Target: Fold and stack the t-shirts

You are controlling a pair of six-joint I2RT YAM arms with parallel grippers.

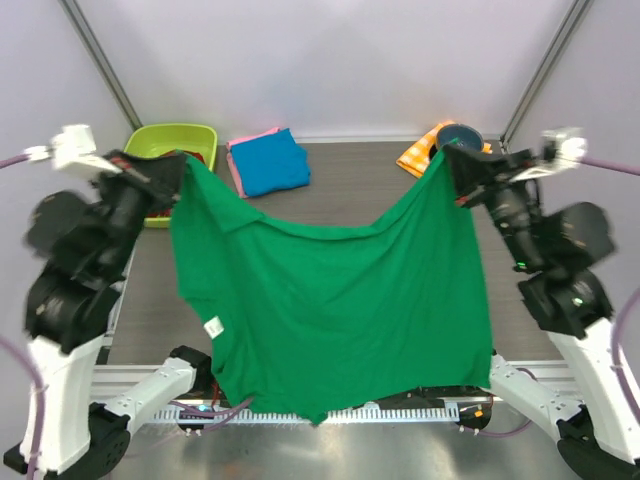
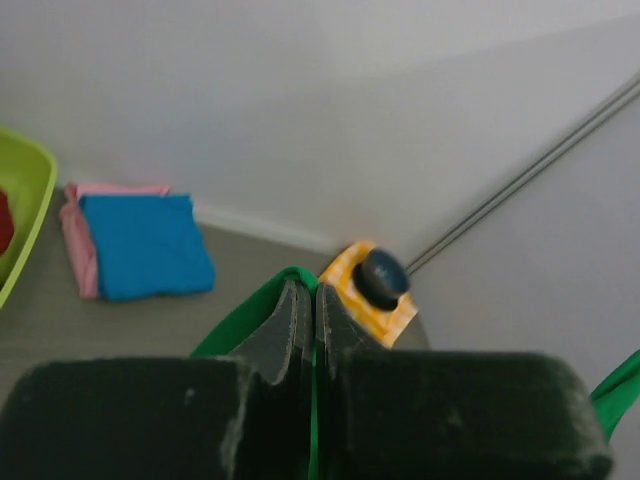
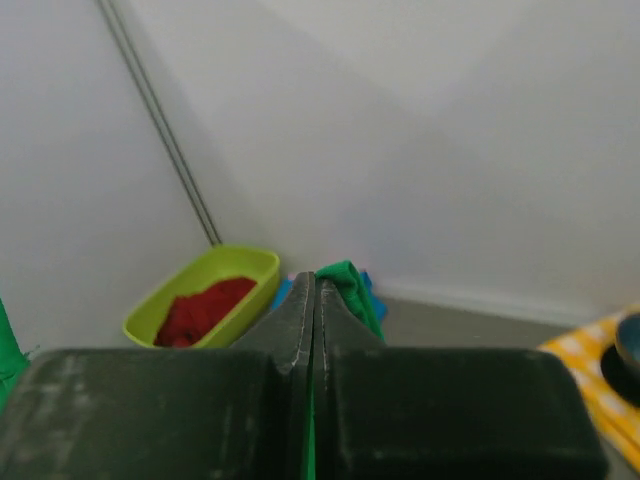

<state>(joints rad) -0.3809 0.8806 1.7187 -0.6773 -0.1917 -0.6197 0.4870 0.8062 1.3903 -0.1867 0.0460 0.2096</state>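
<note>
Big shirt point(image 1: 330, 300) hangs spread between left tool point(image 1: 183, 165) and right tool point(image 1: 447, 160), over the surface point(image 1: 350, 185). Behind it, far left, a bin point(image 1: 175, 135); just right, folded shirts point(image 1: 272, 163) stacked; far right, a bowl point(image 1: 460, 135) on a cloth point(image 1: 418, 155).

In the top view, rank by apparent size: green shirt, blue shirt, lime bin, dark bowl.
Green shirt, largest by far.
Blue shirt and lime bin look alike; the bin is partly hidden.
Dark bowl, smallest.
</note>
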